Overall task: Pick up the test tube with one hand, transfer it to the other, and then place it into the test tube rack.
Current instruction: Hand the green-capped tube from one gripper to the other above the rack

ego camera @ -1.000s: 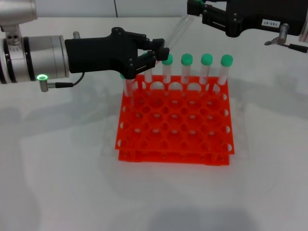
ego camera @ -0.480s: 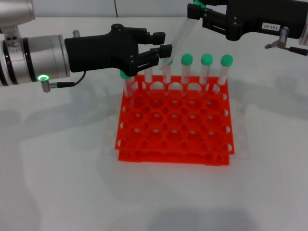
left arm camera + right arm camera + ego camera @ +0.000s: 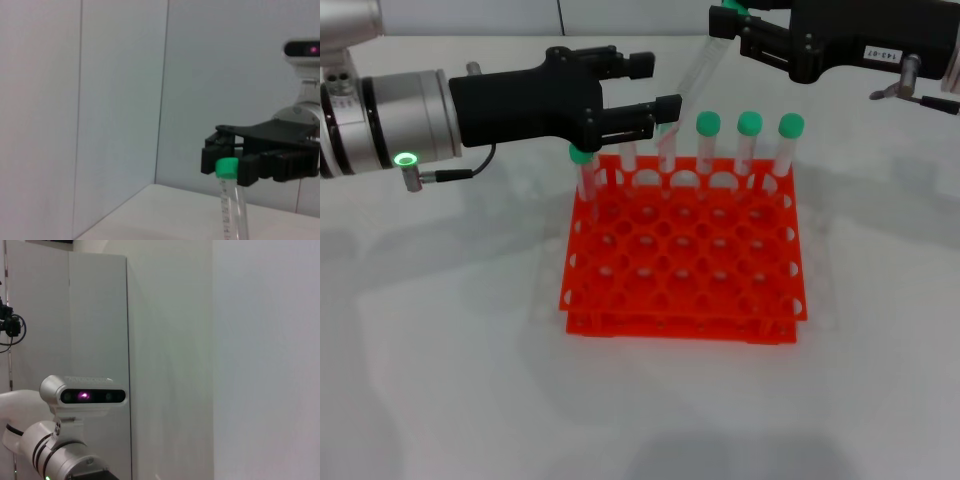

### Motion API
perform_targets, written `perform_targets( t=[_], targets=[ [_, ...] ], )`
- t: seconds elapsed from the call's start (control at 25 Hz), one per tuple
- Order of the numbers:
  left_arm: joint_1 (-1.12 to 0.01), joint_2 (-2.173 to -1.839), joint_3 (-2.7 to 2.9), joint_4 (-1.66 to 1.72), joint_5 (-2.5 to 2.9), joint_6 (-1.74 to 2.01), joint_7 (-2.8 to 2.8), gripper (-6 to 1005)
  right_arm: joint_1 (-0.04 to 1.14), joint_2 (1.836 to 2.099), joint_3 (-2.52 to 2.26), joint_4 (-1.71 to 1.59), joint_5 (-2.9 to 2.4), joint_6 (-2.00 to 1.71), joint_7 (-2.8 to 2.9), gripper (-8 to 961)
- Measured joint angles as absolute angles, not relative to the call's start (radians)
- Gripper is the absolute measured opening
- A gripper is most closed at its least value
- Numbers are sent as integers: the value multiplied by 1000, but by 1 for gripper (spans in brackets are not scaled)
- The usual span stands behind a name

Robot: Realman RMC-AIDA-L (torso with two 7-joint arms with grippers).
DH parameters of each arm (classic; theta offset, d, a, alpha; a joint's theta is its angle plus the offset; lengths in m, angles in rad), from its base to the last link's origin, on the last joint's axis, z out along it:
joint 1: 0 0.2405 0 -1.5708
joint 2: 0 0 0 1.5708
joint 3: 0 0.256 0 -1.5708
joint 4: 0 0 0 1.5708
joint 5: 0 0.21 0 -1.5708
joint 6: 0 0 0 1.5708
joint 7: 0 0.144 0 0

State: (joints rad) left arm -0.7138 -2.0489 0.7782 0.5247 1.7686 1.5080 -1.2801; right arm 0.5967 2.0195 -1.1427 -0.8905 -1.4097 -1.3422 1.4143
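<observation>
Left gripper [image 3: 655, 85] is held above the far-left corner of the test tube rack [image 3: 685, 255], fingers spread apart and gripping nothing; the tip of the test tube [image 3: 692, 72] passes just beside them, contact cannot be judged. The orange rack is set on the white desk [image 3: 440, 380]; a row of capped tubes [image 3: 748, 145] is seated along its far edge, directly under both grippers, with the left-hand ones partly hidden behind the left gripper. The test tube is held tilted in mid-air over that far row, green cap up. Right gripper [image 3: 732, 22] is clamped on the tube at its cap end, above the rack's far edge. In the left wrist view the capped tube is seen upright in front of the right gripper [image 3: 227, 160].
</observation>
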Motion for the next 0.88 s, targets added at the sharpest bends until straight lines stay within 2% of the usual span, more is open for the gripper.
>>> perform_targets(
  t=[0.12, 0.56, 0.88],
  targets=[
    [-710, -2047, 778, 529, 1762, 1509, -1294, 689, 597, 2020, -1143, -891, -1409, -1342, 1414, 282],
    [-649, -2046, 785, 670, 1768, 1525, -1467, 881, 596, 2020, -1143, -891, -1409, -1337, 1414, 281],
    [-563, -2041, 786, 841, 1775, 1600, -1632, 882, 592, 2022, -1143, -886, -1408, -1335, 1413, 281]
  ],
)
